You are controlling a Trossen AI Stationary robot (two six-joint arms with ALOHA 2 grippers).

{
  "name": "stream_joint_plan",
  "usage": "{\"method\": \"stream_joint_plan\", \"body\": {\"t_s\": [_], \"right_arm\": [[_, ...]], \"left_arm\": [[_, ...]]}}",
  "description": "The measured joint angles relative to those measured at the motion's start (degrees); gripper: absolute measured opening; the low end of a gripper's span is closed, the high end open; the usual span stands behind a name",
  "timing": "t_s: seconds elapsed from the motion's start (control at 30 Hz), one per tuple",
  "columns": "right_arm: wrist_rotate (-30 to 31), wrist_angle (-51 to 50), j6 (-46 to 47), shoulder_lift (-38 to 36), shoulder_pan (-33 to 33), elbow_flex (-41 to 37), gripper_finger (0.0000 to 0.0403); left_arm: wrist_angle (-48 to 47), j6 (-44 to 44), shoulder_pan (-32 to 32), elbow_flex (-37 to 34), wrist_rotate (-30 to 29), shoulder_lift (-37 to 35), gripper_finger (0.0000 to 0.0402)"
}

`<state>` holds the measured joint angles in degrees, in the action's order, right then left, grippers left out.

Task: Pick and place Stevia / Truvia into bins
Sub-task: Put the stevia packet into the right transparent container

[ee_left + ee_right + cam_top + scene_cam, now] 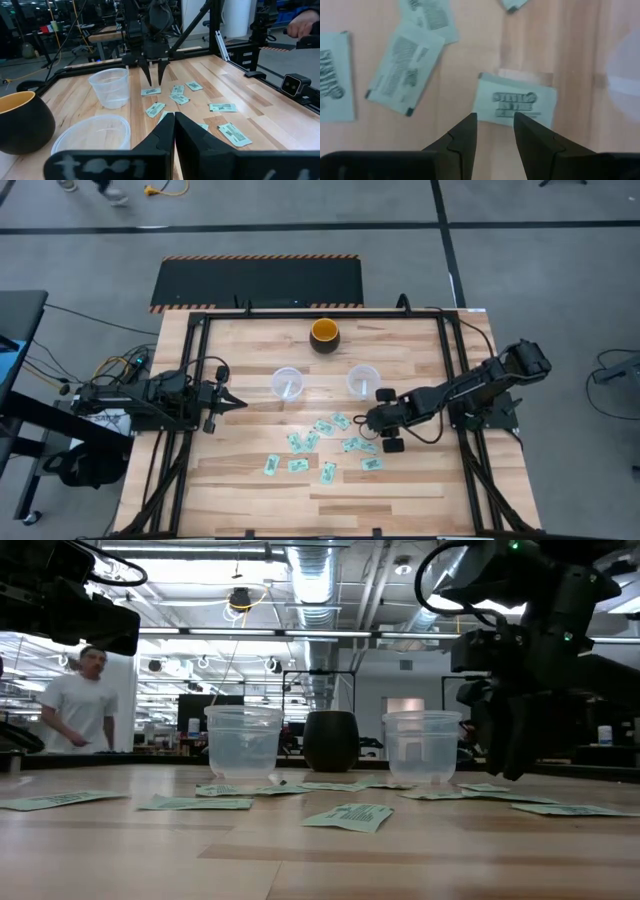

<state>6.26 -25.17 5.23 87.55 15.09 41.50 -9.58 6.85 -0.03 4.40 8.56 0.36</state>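
Right gripper (494, 131) is hung tips-down just above the table, jaws parted and empty, so that 1 sachet (515, 101) lies just ahead of the gap, not yet between the fingers. Other sachets (300, 465) are scattered flat around it, well clear of the jaws. The 2 clear cups (288, 383) stand upright just beyond the spread, the nearer cup (362, 380) beside this gripper, judged the likely drop point. Left gripper (232, 403) is parked at the table's left side, jaws closed on nothing.

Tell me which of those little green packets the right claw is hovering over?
The packet lying alone just ahead of the right end effector, which is open, near the right-hand cup; the other packets lie farther off.
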Motion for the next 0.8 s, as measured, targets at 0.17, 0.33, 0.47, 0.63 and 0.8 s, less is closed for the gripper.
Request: {"method": "stream_joint_plan", "body": {"t_s": [0.17,0.33,0.47,0.63,0.8], "right_arm": [[-0.35,0.17,-1.28,0.00,1.64,0.00,0.0123],[-0.33,0.30,-1.32,0.00,2.27,0.00,0.0123],[0.06,0.30,-2.34,0.00,2.14,0.00,0.0123],[0.20,0.37,-4.08,0.00,2.14,-0.02,0.0123],[0.20,0.47,-4.22,0.00,2.14,-0.04,0.0123]], "left_arm": [[0.02,0.00,0.01,0.00,0.00,0.00,0.0000],[0.01,0.00,0.01,0.00,0.00,0.00,0.0000],[0.00,0.00,0.00,0.00,0.00,0.00,0.0000],[0.00,0.00,0.02,0.00,0.00,0.00,0.0000],[0.01,0.00,0.01,0.00,0.00,0.02,0.0000]]}}
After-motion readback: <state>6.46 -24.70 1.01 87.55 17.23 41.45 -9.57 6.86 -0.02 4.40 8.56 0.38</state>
